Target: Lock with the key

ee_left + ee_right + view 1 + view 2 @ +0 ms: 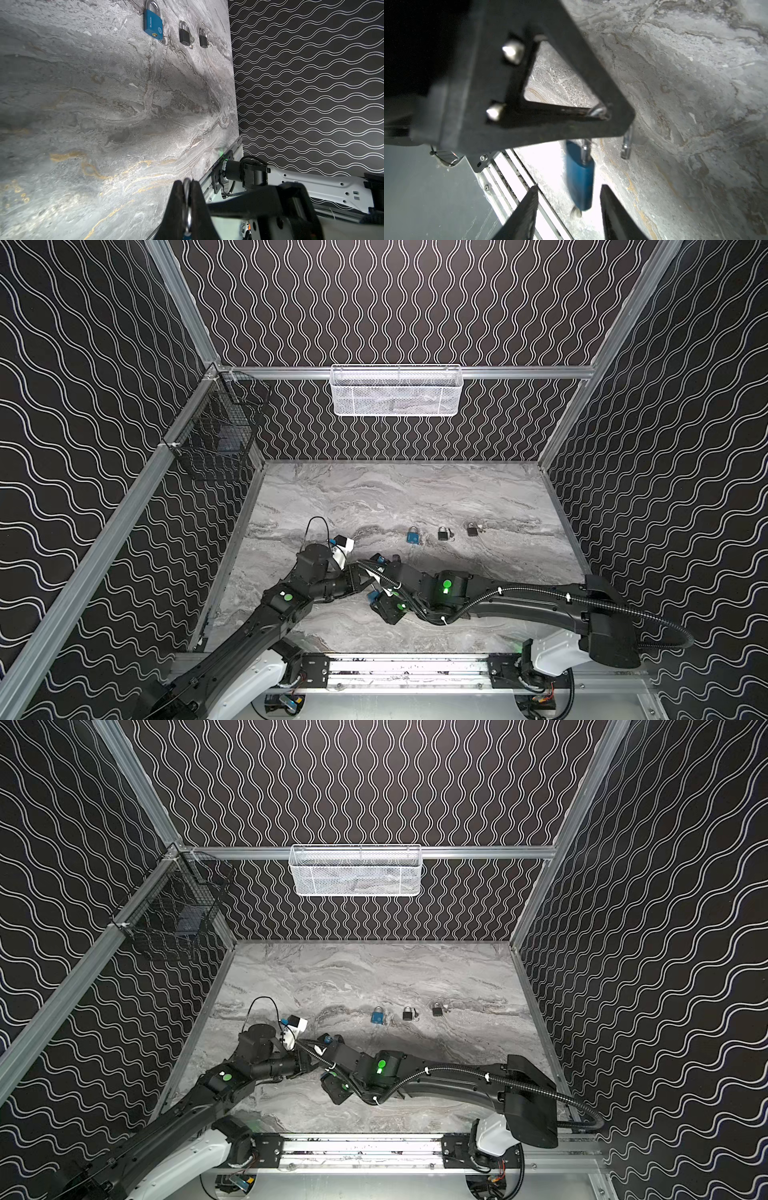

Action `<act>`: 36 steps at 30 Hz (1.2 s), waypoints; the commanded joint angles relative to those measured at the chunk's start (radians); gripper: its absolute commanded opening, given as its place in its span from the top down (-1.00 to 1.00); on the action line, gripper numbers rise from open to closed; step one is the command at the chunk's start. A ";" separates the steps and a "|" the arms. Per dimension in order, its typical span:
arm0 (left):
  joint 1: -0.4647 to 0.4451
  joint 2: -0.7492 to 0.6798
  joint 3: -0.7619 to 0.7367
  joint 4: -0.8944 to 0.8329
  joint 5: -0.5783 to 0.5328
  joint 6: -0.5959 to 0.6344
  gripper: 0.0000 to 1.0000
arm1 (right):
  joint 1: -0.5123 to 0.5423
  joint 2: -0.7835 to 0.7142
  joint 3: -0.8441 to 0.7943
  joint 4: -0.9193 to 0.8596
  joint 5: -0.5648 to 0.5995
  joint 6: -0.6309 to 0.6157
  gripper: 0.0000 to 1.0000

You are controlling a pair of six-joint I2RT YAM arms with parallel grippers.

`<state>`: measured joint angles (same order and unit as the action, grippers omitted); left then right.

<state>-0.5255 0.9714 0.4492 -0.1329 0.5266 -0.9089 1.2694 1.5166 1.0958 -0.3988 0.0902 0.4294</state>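
We see the left hand (187, 182) clamped on the silver shackle (187, 197) of a blue padlock (580, 182), pads tight against the metal. The padlock hangs above the tabletop (415, 497), near its front edge, left of centre. In the right wrist view one shackle leg sits in the body and the other leg hangs free beside it, so the padlock is unlocked. The right hand (569, 186) stands apart, one finger on each side of the blue body, with a gap on both sides. A blurred silvery piece (576, 212) shows at the padlock's lower end; we cannot tell whether it is the key. Farther back, three padlocks lie in a row: a second blue padlock (412, 536), a black padlock (443, 534) and a rightmost black padlock (472, 529).
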 commanded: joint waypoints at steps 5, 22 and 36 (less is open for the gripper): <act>0.000 0.005 0.011 0.037 -0.012 0.007 1.00 | 0.001 -0.047 -0.035 0.009 0.023 0.053 -0.44; -0.001 -0.155 -0.079 0.183 -0.135 -0.154 1.00 | 0.002 -0.518 -0.522 0.561 0.023 0.833 -0.41; -0.012 -0.142 -0.061 0.190 -0.137 -0.165 1.00 | 0.002 -0.352 -0.590 0.914 -0.030 0.912 -0.45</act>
<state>-0.5362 0.8352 0.3737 0.0055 0.3969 -1.0691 1.2705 1.1515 0.5098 0.3996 0.0616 1.3067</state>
